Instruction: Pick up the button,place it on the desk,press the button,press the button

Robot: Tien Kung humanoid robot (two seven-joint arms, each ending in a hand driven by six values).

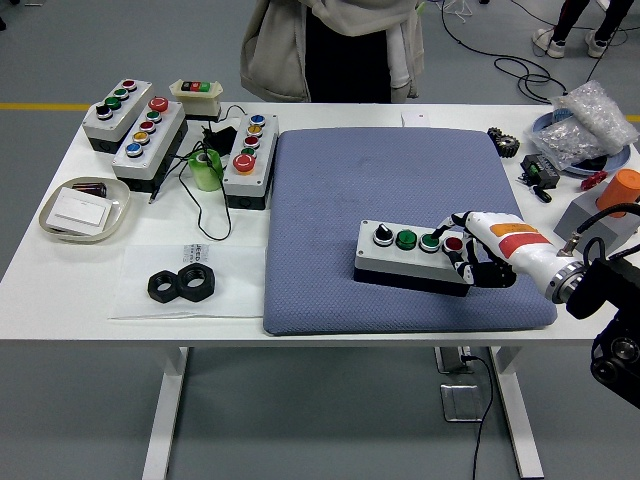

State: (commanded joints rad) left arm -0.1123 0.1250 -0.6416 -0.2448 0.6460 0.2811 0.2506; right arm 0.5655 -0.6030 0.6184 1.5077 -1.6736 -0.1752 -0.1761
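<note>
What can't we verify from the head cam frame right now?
- Head view: whether the right hand actually touches the red button on the grey four-button box on the blue pad; too small, and the finger overlaps it.
- The box's right end: hidden behind that hand.
- Left arm: outside the picture.
- The person at the far side: cut off by the top edge, hands not visible.
</note>
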